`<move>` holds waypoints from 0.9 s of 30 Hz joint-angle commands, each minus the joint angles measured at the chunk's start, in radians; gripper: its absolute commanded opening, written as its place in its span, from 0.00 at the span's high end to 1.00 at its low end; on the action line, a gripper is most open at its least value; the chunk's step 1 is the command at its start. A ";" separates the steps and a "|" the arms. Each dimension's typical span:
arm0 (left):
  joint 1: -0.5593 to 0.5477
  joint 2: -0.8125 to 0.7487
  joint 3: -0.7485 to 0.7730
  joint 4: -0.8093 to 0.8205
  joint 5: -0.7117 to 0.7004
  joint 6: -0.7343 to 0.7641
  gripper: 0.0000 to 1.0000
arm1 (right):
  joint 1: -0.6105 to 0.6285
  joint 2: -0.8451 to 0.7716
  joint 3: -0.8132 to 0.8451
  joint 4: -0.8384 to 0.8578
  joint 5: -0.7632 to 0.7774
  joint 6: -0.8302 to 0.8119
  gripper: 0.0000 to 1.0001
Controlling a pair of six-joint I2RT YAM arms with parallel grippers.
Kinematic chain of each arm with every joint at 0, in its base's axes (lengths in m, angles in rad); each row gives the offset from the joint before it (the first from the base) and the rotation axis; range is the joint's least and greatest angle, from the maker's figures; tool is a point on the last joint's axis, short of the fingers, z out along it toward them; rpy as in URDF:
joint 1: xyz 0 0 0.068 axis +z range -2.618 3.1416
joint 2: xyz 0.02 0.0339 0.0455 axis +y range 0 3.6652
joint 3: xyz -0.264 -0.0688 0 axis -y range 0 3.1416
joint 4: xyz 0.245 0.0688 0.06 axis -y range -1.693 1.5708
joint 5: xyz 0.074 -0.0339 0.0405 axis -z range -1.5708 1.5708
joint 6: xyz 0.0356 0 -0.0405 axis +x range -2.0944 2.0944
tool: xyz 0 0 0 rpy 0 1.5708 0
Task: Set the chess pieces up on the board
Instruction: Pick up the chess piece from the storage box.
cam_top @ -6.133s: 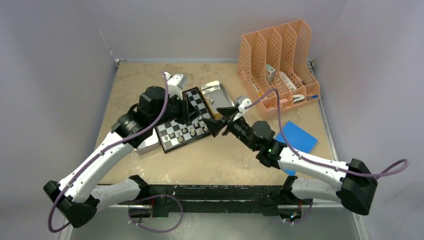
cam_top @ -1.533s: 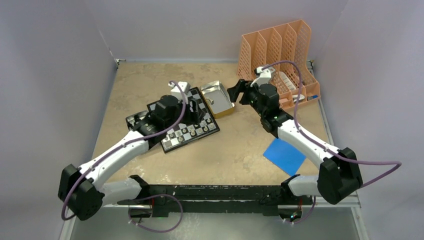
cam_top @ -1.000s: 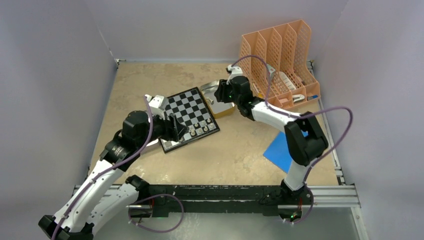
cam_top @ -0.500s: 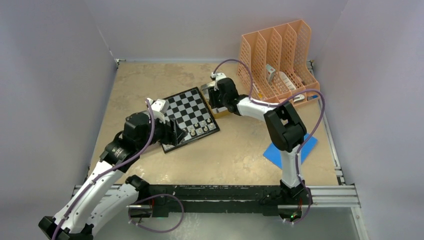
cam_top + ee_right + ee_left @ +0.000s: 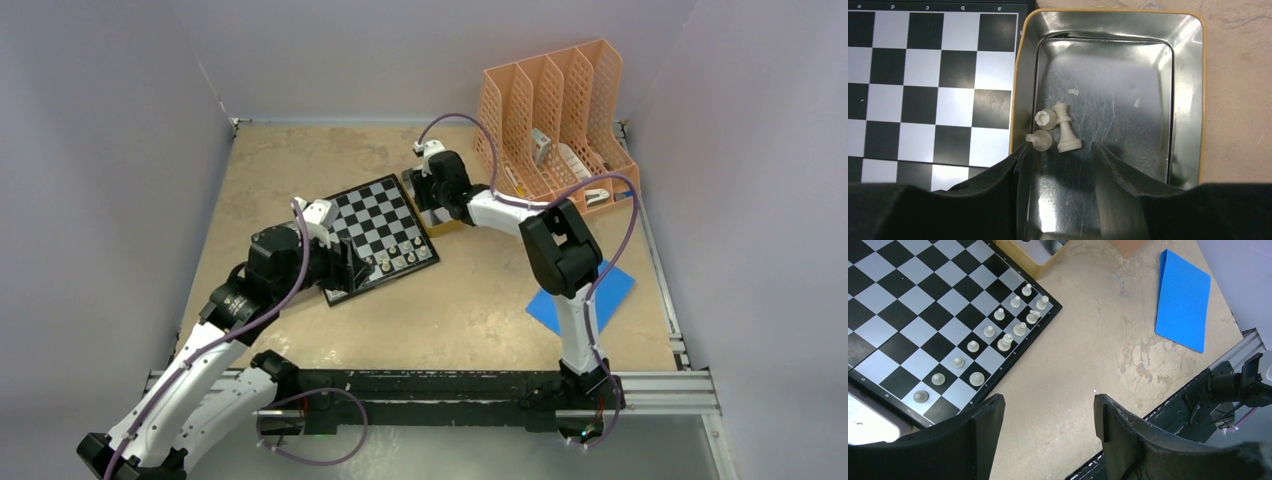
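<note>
The left pincer (image 5: 1047, 407) has backed off the board (image 5: 898, 295) toward 8 o'clock, wide open and empty. Pale chess pieces (image 5: 989, 331) line the board's near edge. The right pincer (image 5: 1060, 152) has swung over the tray (image 5: 1148, 100) just beside it, open and empty, framing a toppled piece (image 5: 1064, 127), head at 12 o'clock, base at 6. Pickup next, I'd say.

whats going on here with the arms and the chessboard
A chess setup is under way. The right tool hangs open over a metal tray beside the board, above three pale pieces. The left tool is open and empty by the board's edge, where eight pale pawns fill one row and five more pieces stand behind them.
</note>
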 commanded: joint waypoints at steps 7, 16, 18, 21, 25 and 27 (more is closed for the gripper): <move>-0.001 -0.002 0.002 0.023 -0.001 0.010 0.35 | 0.000 0.041 0.048 0.037 0.033 -0.060 0.53; 0.000 -0.008 0.001 0.021 -0.010 0.007 0.35 | 0.001 0.061 0.040 0.069 0.030 -0.102 0.57; -0.001 -0.006 0.001 0.021 -0.008 0.007 0.35 | 0.001 0.067 0.046 0.072 0.025 -0.107 0.58; 0.000 -0.006 0.001 0.021 -0.008 0.006 0.35 | 0.000 0.073 0.050 0.078 0.021 -0.114 0.59; 0.000 -0.006 0.001 0.023 -0.010 0.006 0.35 | 0.001 0.075 0.046 0.088 0.031 -0.126 0.64; -0.001 -0.004 0.001 0.023 -0.010 0.006 0.35 | 0.001 0.073 0.044 0.082 0.041 -0.125 0.69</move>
